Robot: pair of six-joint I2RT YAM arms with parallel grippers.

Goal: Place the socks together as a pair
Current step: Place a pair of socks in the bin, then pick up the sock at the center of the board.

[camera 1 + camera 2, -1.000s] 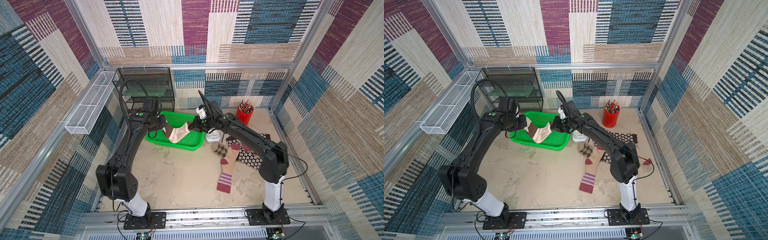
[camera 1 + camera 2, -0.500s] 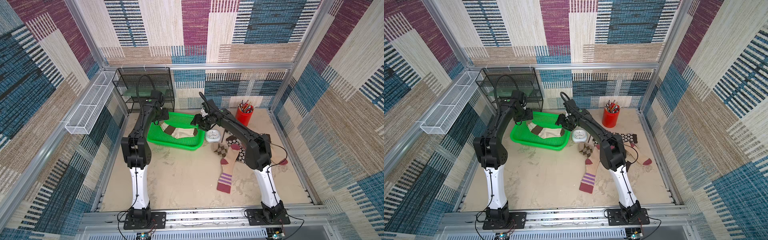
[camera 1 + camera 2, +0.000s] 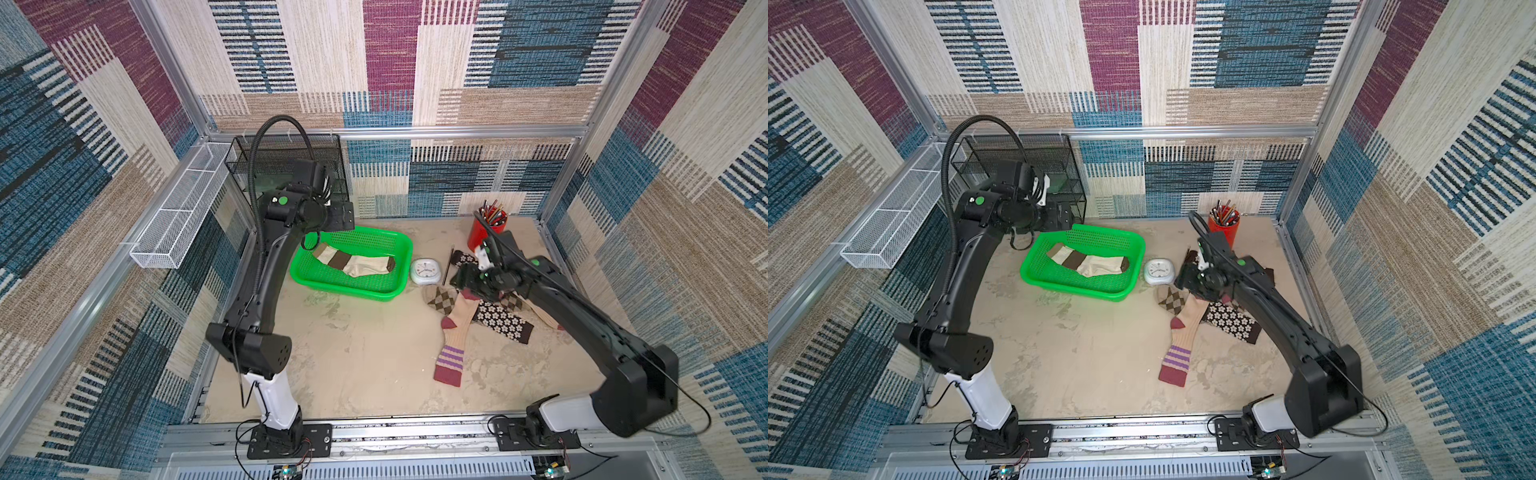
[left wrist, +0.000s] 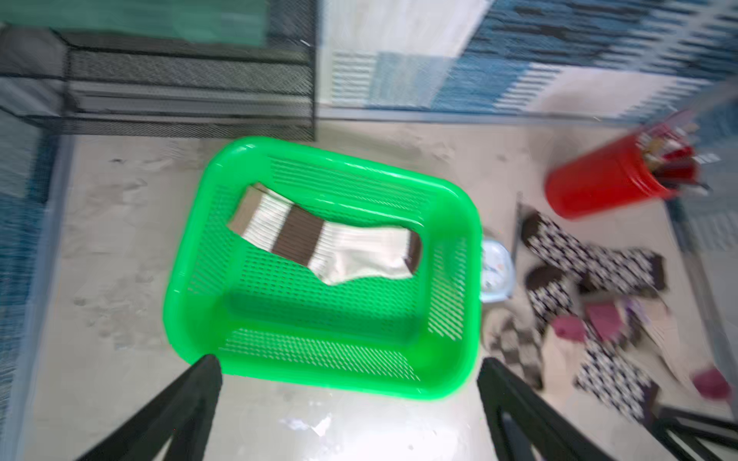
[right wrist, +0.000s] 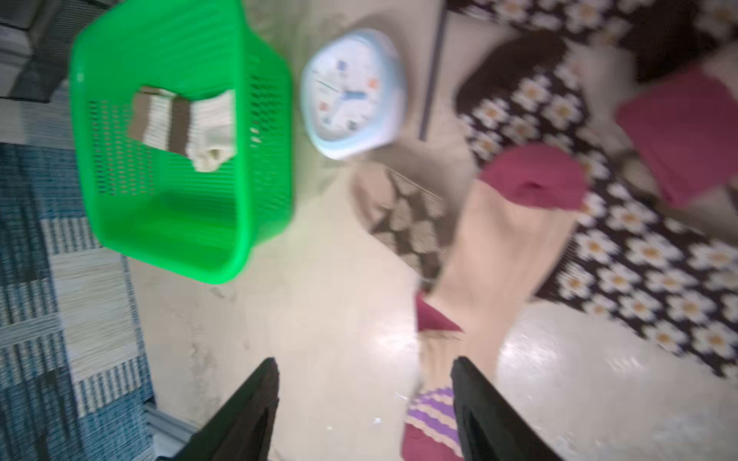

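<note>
Inside one basket [image 3: 353, 292]: one cream sock [image 3: 357, 264] visible.

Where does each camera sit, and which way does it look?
Top views: high behind left arm and right arm, both visible, looking down over the whole table.
Left wrist: on that arm, looking down into the green basket; open left gripper shows.
Right wrist: on its arm, over clock and tan sock; open right gripper shows.
Shared: all see the basket.

Green basket [image 3: 345, 288], back left of centre; white clock [image 3: 425, 271] just beside its right end. Red cup [image 3: 476, 235] of pencils [image 3: 492, 208], back right corner. Black mesh rack [image 3: 328, 153] behind the basket; white wire tray [image 3: 178, 220] mounted higher at left.
</note>
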